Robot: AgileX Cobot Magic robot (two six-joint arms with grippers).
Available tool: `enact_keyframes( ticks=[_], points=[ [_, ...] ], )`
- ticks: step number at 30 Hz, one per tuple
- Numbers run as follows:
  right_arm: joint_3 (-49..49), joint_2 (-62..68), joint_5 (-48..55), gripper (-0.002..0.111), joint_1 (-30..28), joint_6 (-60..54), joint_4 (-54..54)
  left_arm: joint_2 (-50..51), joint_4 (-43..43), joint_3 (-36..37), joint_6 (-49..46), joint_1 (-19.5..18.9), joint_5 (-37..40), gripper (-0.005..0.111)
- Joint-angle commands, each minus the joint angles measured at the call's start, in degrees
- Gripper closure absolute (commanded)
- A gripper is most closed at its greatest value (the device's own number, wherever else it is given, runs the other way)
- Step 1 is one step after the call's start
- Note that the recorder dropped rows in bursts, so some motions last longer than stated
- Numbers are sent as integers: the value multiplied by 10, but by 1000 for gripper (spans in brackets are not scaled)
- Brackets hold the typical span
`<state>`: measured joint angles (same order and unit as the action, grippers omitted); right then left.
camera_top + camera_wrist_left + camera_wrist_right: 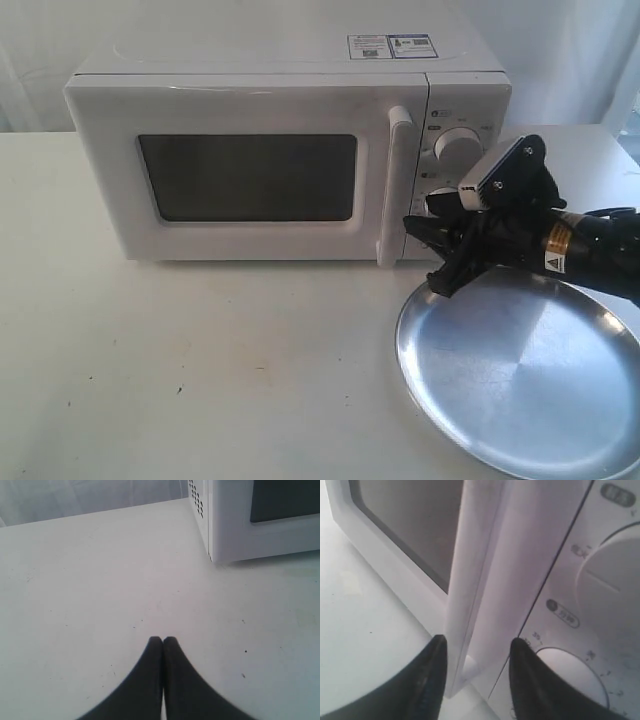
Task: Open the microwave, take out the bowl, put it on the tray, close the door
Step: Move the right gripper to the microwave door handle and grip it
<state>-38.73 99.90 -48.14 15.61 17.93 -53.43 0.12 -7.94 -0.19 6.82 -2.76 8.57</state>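
Note:
The white microwave (250,150) stands at the back of the table with its door (250,190) shut. My right gripper (415,232) is at the lower end of the door's vertical bar handle (393,185). In the right wrist view this gripper (479,642) is open, one finger on each side of the handle (470,580), not pressing on it. The steel tray (520,370) lies at the front right, under the right arm. My left gripper (163,640) is shut on nothing, high over the table well away from the microwave. The bowl is out of view.
Two round knobs (458,145) sit on the control panel right of the handle, close to the right finger (530,680). The tray's edge (420,300) lies just below the right gripper. Bare white table (200,360) stretches in front of the microwave.

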Motion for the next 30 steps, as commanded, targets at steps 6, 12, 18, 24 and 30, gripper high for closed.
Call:
enact_keyframes(
  ticks=[6, 12, 18, 24, 30],
  points=[
    [-61, 21, -17, 71, -2, 116, -141, -1, 2, 2, 3, 0, -1, 107],
    [-98, 57, -17, 71, -2, 132, -154, -1, 2, 2, 3, 0, -1, 107],
    [-112, 69, -36, 90, -2, 132, -160, -1, 2, 2, 3, 0, -1, 107],
    [-115, 72, -58, 108, -2, 119, -162, -1, 2, 2, 3, 0, -1, 107],
    [-115, 81, -137, 108, -2, 97, -164, -1, 2, 2, 3, 0, -1, 107]
  ],
)
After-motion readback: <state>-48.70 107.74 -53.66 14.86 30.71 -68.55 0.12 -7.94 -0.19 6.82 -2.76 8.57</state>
